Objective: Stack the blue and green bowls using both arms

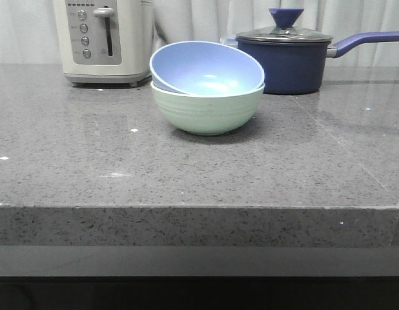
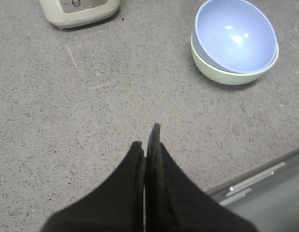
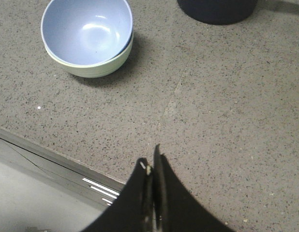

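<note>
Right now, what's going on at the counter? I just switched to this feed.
Nothing is being handled. The blue bowl sits tilted inside the green bowl on the grey counter, so the stack looks done, if not fully seated. The left gripper and right gripper are both shut, empty and away from the bowls. A toaster and a navy saucepan stand behind.

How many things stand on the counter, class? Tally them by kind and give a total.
Bowls: 2, the blue bowl nested in the green bowl
Saucepans: 1, the navy lidded saucepan
Toasters: 1, the toaster
Total: 4
</note>
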Available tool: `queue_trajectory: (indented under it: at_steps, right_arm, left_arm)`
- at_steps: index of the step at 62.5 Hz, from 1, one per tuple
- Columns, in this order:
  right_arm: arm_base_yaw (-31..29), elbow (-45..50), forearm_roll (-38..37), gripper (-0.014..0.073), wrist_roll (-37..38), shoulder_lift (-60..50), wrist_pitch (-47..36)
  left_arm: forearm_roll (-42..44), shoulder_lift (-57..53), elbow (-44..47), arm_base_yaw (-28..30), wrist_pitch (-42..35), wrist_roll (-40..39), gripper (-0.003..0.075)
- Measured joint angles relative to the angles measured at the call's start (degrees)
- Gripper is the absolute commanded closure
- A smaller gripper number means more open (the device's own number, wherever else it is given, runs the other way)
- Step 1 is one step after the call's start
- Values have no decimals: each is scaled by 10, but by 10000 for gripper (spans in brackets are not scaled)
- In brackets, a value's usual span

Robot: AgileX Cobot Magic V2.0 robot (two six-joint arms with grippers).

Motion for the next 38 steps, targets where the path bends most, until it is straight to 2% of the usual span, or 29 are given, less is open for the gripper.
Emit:
queue_trajectory:
  at_steps: [11,22,31,38]
  right_arm:
    - [0,0,0,657,0,0,0]
    - [0,0,0,657,0,0,0]
    - [0,0,0,657,0,0,0]
    - [0,0,0,657,0,0,0]
  left_arm:
    - [14,-89,100,95,-90,0,740]
    - [13,-193,249,182,-210,0,740]
    - [-16,-284,390,218,-339,0,740]
    - [-61,-346,470,233,-402,0,740]
